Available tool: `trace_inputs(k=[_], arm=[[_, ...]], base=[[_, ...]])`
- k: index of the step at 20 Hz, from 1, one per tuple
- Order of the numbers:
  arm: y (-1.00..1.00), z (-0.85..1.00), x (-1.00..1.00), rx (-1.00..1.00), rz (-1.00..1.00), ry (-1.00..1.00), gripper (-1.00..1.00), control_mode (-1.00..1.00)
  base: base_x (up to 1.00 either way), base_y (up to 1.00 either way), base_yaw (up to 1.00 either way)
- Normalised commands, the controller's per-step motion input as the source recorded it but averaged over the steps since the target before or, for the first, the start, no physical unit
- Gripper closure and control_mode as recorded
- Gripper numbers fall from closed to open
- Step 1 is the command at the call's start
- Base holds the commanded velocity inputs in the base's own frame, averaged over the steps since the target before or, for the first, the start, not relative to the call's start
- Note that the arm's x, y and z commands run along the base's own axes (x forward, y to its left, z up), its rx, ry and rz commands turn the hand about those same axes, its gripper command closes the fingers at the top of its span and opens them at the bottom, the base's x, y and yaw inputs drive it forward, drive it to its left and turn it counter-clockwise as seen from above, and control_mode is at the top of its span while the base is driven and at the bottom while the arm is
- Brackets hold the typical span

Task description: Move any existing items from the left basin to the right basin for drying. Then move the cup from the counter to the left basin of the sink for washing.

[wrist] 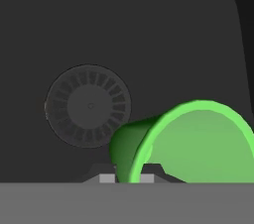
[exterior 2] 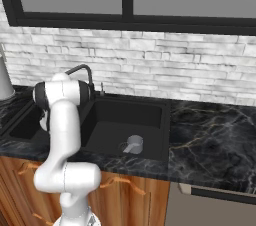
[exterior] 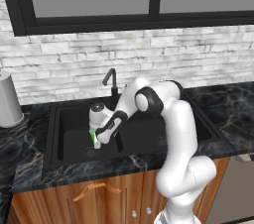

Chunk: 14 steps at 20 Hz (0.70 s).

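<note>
My gripper (exterior: 95, 141) reaches down into the left basin (exterior: 72, 124) and is shut on the bright green cup (exterior: 92, 136). In the hand view the gripper (wrist: 126, 179) pinches the cup (wrist: 193, 141) by its wall; the cup lies tilted with its open mouth towards the camera, just above the basin floor and beside the round drain (wrist: 88, 105). The right basin (exterior 2: 145, 120) holds a pale grey mug (exterior 2: 133, 144) lying near its drain. My arm hides most of the left basin (exterior 2: 24, 126) in the right base view.
A thin black faucet (exterior: 111, 80) rises behind the sink's divider. A paper towel roll stands on the counter (exterior: 225, 111) at far left. Wooden cabinets (exterior: 99, 196) run below, and a brick wall with a window lies behind.
</note>
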Motion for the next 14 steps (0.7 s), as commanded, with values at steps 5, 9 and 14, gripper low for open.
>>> trace_inputs(k=[5, 9, 14], arm=[[0.00, -0.29, 0.21, 0.00, 0.00, 0.00, 1.00, -1.00], [0.00, -0.16, 0.11, 0.00, 0.00, 0.00, -1.00, -1.00], [0.00, 0.00, 0.01, 0.00, 0.00, 0.00, -1.00, -1.00]], base=[[0.00, 0.00, 0.00], [0.00, 0.00, 0.00], [0.00, 0.00, 0.00]])
